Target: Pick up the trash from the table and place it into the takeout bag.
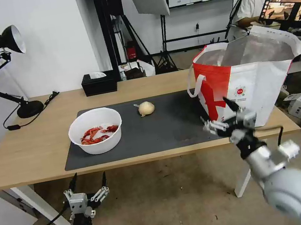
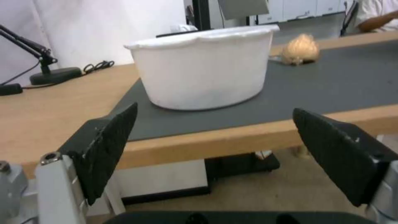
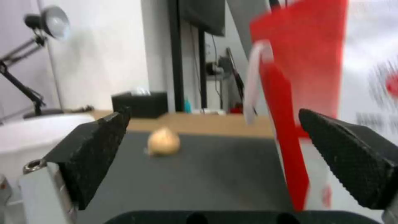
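My left gripper [image 2: 213, 146] hangs with its two black ribbed fingers [image 2: 108, 146] spread wide, empty, just short of the light-wood table [image 2: 54, 109] edge. Straight ahead of the gap, on the dark grey mat [image 2: 352, 81], sits the white round plastic bowl [image 2: 203, 68]. Farther off past the bowl, toward the other finger's side, lies the beige round lump [image 2: 300, 49]. A black lamp base [image 2: 54, 75] stands on the bare wood, well apart.

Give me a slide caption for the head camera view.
Both grippers open: right gripper beside the takeout bag, left gripper short of the table edge.
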